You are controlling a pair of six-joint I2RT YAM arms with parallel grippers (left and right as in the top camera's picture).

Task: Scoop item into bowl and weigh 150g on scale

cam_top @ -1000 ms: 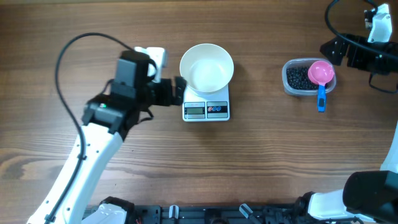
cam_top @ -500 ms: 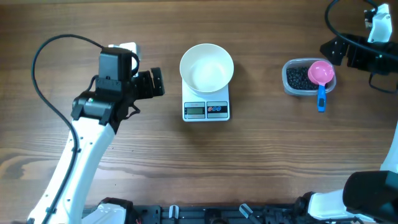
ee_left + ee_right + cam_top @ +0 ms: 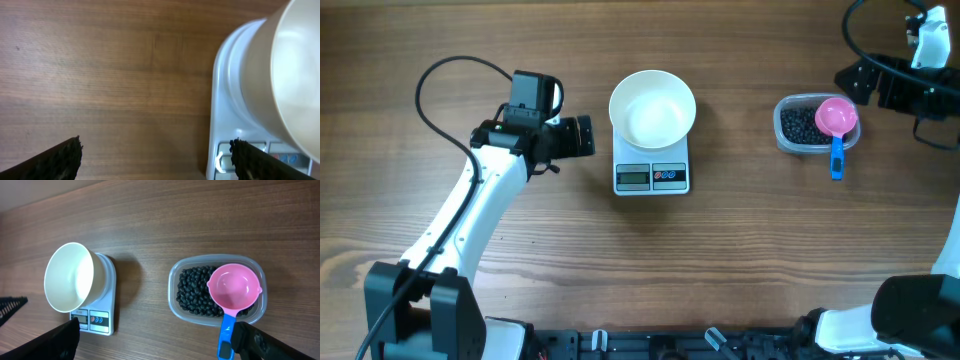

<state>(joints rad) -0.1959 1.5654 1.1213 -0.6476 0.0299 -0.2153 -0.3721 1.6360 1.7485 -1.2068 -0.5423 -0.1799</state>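
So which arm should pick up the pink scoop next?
The right arm. Its open right gripper is close to the tub, where the pink scoop rests on the beans. The left gripper is far off, by the scale.

Left gripper (image 3: 584, 136) fingers spread wide, right gripper (image 3: 156, 325) likewise, left arm outstretched

The wooden table (image 3: 740, 250) is seen from straight above in the overhead view, from far enough that the scale (image 3: 651, 176), the white bowl (image 3: 652, 107) on it and the clear tub (image 3: 783, 128) are all taken in. The left wrist view is set low and close, just left of the scale, with dark fingertips (image 3: 55, 160) framed at both bottom corners. The right wrist view is set higher and farther back. Scale and bowl are shared by all three views; the tub only by the overhead and right wrist views.
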